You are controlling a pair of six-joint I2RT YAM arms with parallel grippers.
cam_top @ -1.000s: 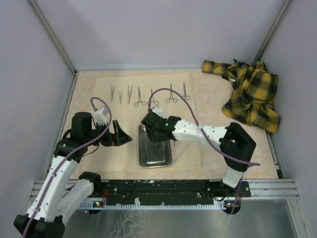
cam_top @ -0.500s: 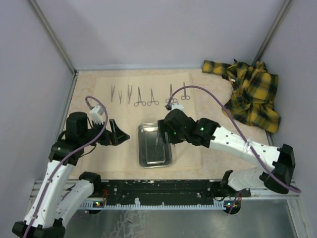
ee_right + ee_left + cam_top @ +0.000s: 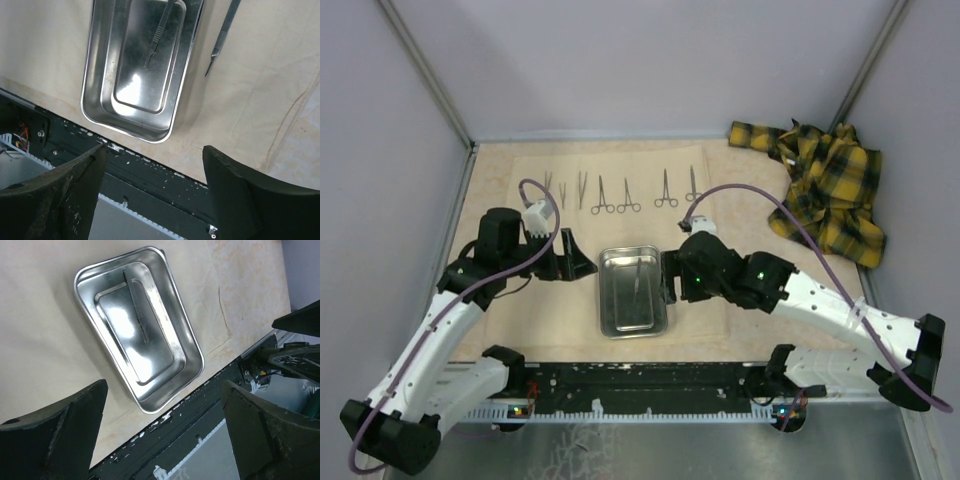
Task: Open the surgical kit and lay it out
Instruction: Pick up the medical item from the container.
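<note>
The shiny steel tray (image 3: 620,315) sits flat on the pale beige cloth (image 3: 640,225), which is spread open under it. One thin metal tool (image 3: 637,277) lies inside the tray. Another one, a scalpel handle, lies on the cloth just beside the tray's long edge. Farther back, a row of seven tools (image 3: 603,196) is laid out side by side on the same cloth.

The left gripper (image 3: 567,258) hangs just left of the tray with its jaws spread wide, holding nothing. The right gripper (image 3: 670,280) hangs at the tray's right edge. Its jaws are spread apart too, and nothing is in them.

A yellow-and-black plaid cloth (image 3: 830,190) lies bunched up in the far right corner, well apart from the tray.
</note>
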